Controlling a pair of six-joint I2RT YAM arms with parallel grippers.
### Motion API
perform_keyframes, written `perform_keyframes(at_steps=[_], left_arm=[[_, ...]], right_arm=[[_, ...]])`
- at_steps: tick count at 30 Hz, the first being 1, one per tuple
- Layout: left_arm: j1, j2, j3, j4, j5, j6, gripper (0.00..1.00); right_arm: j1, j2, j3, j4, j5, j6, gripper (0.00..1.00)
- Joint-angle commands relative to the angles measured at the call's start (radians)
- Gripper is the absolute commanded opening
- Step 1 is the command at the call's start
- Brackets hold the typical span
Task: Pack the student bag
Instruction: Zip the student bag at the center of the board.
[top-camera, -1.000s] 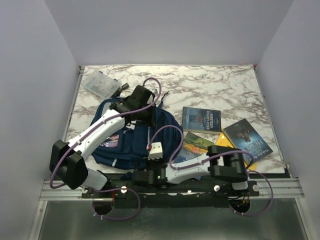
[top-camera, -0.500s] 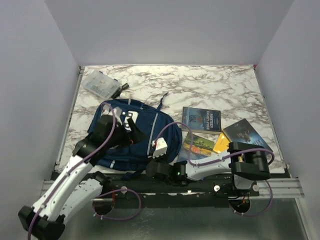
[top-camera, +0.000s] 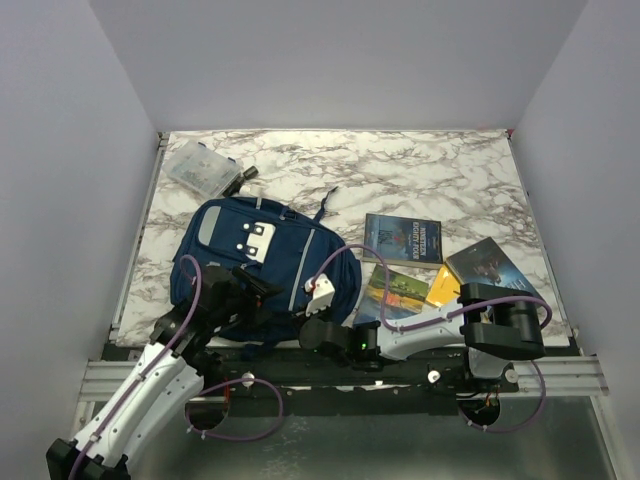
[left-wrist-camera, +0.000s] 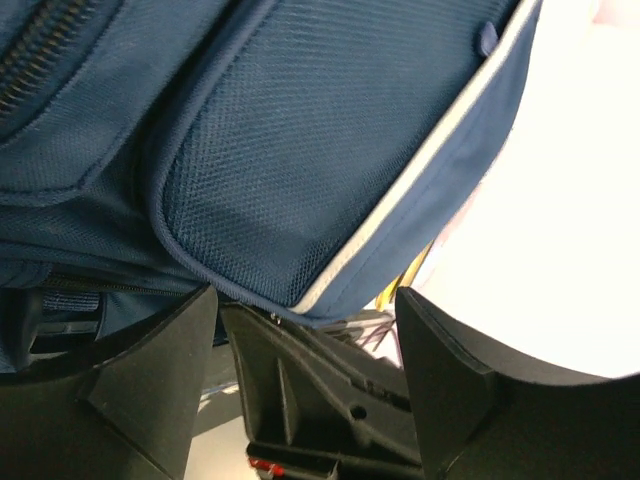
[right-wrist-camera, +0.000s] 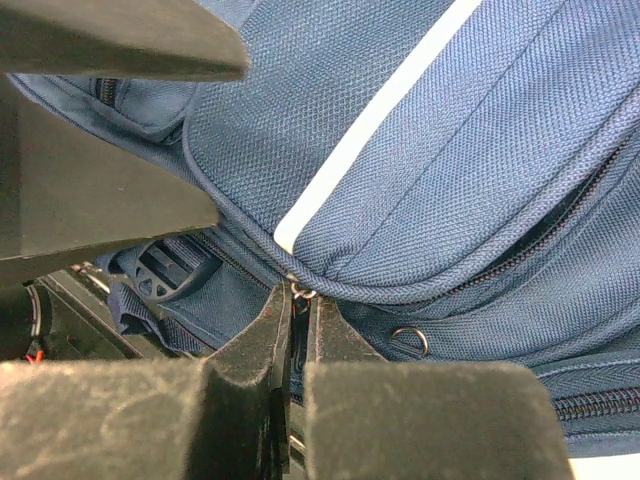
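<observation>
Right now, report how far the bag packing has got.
Done: nothing visibly packed; the books lie on the table beside the bag. In hand: the right claw is pinched shut on a zip pull; the left claw is open, empty. Left: unzip, load the books.

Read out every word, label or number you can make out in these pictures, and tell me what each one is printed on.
Dark blue book with white title lines: lettering shows, too small to read.
Dark book with a glowing orange cover picture: title blurred, unreadable.
Green and yellow book: no legible text.
White patch on the navy-blue fabric backpack: no words legible.
Both wrist views: no text.
</observation>
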Motion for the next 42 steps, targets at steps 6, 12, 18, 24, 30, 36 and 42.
perform_keyframes(at_steps=[6, 12, 18, 24, 30, 36, 42], left_arm=[[0.005, 0.106, -0.067, 0.036, 0.043, -0.216, 0.59], [0.008, 0.104, -0.069, 0.065, -0.120, -0.155, 0.32], [0.017, 0.078, -0.042, 0.120, -0.228, -0.007, 0.09], [0.035, 0.007, -0.024, 0.055, -0.363, 0.068, 0.00], [0.053, -0.010, 0.048, -0.067, -0.487, 0.192, 0.00], [0.061, -0.051, 0.048, -0.124, -0.514, 0.206, 0.00], [0.065, -0.019, 0.053, -0.129, -0.471, 0.252, 0.00]], right_arm=[[0.000, -0.034, 0.011, 0.075, -0.038, -0.069, 0.00], [0.000, -0.019, 0.049, -0.030, -0.036, -0.067, 0.00], [0.000, -0.061, 0.038, -0.153, -0.141, -0.068, 0.00], [0.000, -0.090, 0.050, -0.364, -0.111, -0.037, 0.00], [-0.031, -0.164, 0.056, -0.555, -0.105, -0.118, 0.00], [-0.181, -0.242, 0.021, -0.602, -0.168, -0.292, 0.00], [-0.250, -0.267, 0.000, -0.545, -0.120, -0.600, 0.00]])
